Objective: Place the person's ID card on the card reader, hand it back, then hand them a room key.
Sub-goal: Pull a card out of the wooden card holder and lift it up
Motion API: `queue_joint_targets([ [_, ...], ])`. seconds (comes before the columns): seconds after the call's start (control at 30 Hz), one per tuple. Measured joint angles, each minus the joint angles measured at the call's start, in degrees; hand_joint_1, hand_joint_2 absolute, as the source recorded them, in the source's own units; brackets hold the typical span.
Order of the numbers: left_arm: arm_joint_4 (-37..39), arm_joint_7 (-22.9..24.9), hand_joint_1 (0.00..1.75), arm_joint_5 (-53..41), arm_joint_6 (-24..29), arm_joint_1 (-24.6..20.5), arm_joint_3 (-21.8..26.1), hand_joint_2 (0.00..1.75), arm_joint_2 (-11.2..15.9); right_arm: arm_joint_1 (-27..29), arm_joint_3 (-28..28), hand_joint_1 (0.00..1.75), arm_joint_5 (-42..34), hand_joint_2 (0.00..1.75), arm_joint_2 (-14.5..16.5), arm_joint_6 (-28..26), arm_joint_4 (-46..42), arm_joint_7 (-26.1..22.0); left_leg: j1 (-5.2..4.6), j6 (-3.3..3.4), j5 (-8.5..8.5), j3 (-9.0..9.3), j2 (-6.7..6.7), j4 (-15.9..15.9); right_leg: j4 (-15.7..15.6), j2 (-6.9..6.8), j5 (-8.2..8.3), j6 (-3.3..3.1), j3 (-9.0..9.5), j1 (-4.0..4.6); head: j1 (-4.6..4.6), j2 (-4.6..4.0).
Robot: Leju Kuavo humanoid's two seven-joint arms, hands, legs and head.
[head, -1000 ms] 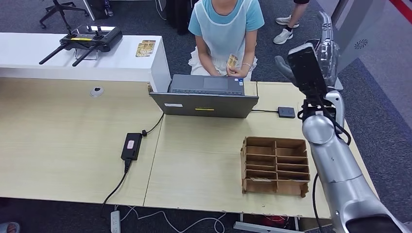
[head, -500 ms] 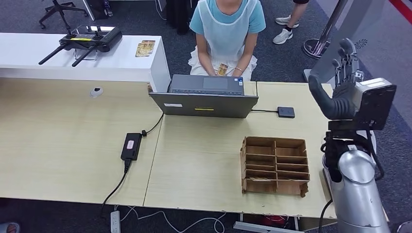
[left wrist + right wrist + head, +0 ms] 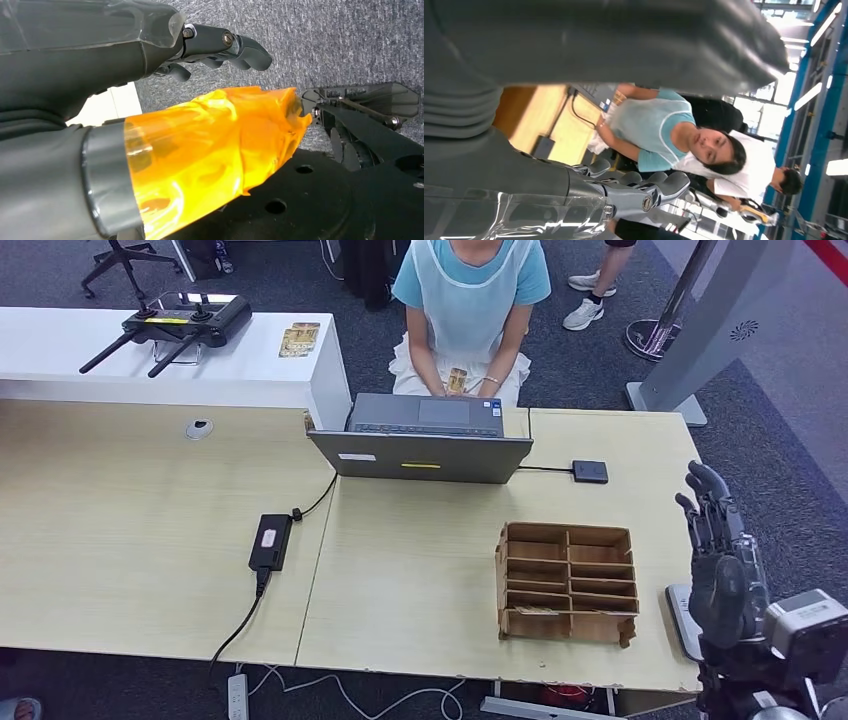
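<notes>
A person point(image 3: 468, 300) sits behind the laptop point(image 3: 425, 445) and holds a small yellowish card point(image 3: 457, 380) low in front of them with both hands. The black card reader point(image 3: 590, 471) lies on the table to the right of the laptop, wired to it. My right hand point(image 3: 718, 565) is raised beside the table's right edge with fingers point(image 3: 644, 195) apart and nothing in it, well short of the reader. My left hand point(image 3: 125, 55) hangs over grey carpet and holds nothing; its thumb point(image 3: 200, 150) is wrapped in orange tape.
A brown cardboard organiser point(image 3: 567, 582) with several slots stands at the table's front right, close to my right hand. A black power brick point(image 3: 271, 540) and its cable lie mid-table. The white counter point(image 3: 60, 350) at back left bears a controller point(image 3: 180, 320) and yellowish cards point(image 3: 300, 338).
My right arm has drawn back toward me beside the table's right edge, still raised. The person has lowered the card toward their lap.
</notes>
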Motion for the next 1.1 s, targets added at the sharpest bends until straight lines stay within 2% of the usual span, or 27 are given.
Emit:
queue_joint_targets([
  [0.1,0.5,-0.3,0.00,0.0,-0.3,0.0,0.1,0.00,-0.1,6.6,-0.2,0.00,2.4,0.00,0.0,1.5,-2.1,-0.8,0.00,0.00,-0.01,0.03,0.13,0.0,0.0,0.10,-0.01,-0.02,0.00,0.00,0.00,0.01],
  [0.47,0.5,-0.3,0.00,0.2,-0.3,0.0,0.1,0.00,-0.1,10.0,0.2,0.00,2.5,0.00,0.9,-1.2,-2.5,0.2,0.00,0.00,-0.01,0.05,0.17,0.0,0.0,0.10,-0.01,-0.02,0.01,0.00,-0.01,0.00],
  [0.6,0.5,-0.3,0.00,0.2,-0.2,0.0,0.1,0.00,-0.1,10.5,0.1,0.00,2.1,1.75,1.4,-1.9,-2.5,0.5,0.00,0.00,-0.01,0.05,0.18,0.0,0.0,0.11,-0.01,-0.02,0.00,0.00,-0.01,0.00],
  [0.77,0.5,-0.3,0.00,0.4,-0.1,0.0,0.1,0.00,-0.1,11.6,-0.5,0.00,2.5,1.75,2.0,-3.2,-2.8,0.6,0.00,0.00,-0.01,0.05,0.18,0.0,0.0,0.11,-0.01,-0.02,0.01,0.00,-0.01,-0.01],
  [1.1,0.6,-0.3,0.00,1.4,-0.1,0.1,0.1,0.00,-0.2,14.8,-2.4,0.00,10.8,1.75,2.5,-7.1,-3.9,1.9,-0.01,-0.01,-0.03,0.05,0.19,0.0,0.0,0.13,-0.01,-0.02,0.01,-0.01,-0.01,-0.01],
])
